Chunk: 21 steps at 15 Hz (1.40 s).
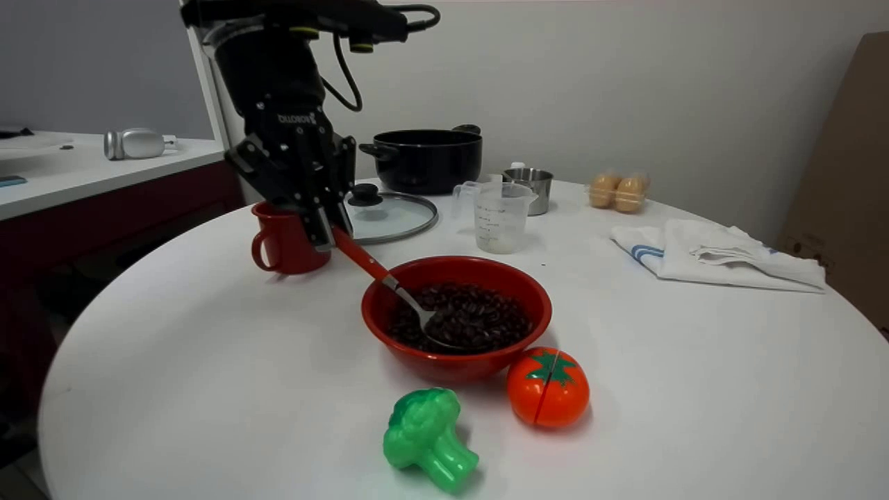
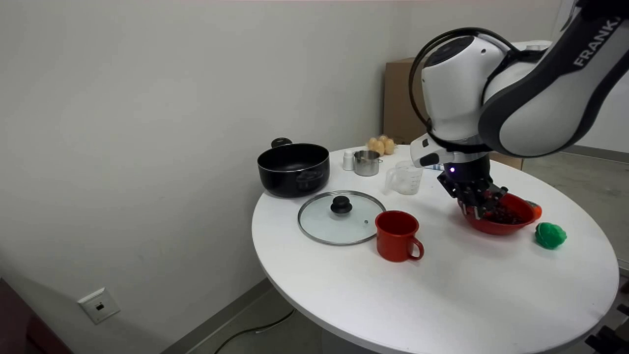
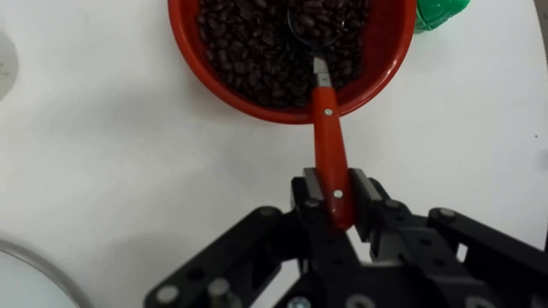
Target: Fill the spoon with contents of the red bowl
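Observation:
The red bowl [image 1: 430,367] stands on the white table and also shows in the wrist view [image 3: 239,99] and in an exterior view [image 2: 496,229]. Dark bean-like contents [image 1: 489,316] lie in it, seen close in the wrist view [image 3: 252,60]. My gripper [image 3: 336,184] is shut on the end of the red handle of the spoon [image 3: 329,137]. The spoon [image 1: 364,260] slants down over the bowl's rim, its head among the beans. Beans lie in the spoon's head in the wrist view. The arm mostly hides the spoon in an exterior view where the gripper [image 2: 477,209] is at the bowl's near edge.
A red mug [image 1: 295,243] and a glass lid [image 1: 399,221] stand near the gripper. A clear measuring cup [image 1: 501,221] and a black pot [image 1: 430,163] are behind the bowl. A toy tomato [image 1: 547,389] and green broccoli [image 1: 427,434] lie close to the bowl. A towel [image 1: 715,253] lies farther off.

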Available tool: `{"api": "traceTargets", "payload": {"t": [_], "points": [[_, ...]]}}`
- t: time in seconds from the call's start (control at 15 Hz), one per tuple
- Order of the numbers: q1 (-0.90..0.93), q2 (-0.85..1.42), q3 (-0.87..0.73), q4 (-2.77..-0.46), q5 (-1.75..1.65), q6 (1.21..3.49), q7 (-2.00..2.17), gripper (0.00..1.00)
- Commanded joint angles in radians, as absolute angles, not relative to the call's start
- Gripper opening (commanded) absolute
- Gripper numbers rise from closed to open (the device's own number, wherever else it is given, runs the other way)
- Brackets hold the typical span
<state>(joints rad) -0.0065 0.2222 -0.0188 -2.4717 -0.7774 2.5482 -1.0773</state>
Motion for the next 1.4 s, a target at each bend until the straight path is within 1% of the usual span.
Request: {"api": "traceTargets", "payload": {"t": [0.0,0.53,1.33], "points": [[0.010,0.160,-0.004,-2.505,-0.819,2.514,-1.033,0.05],[0.030,0.090,0.027,-2.509,-0.845,2.443,-1.010,0.05],[0.033,0.003,0.041,-2.417,-0.726,2.365,-1.059,0.05]]}}
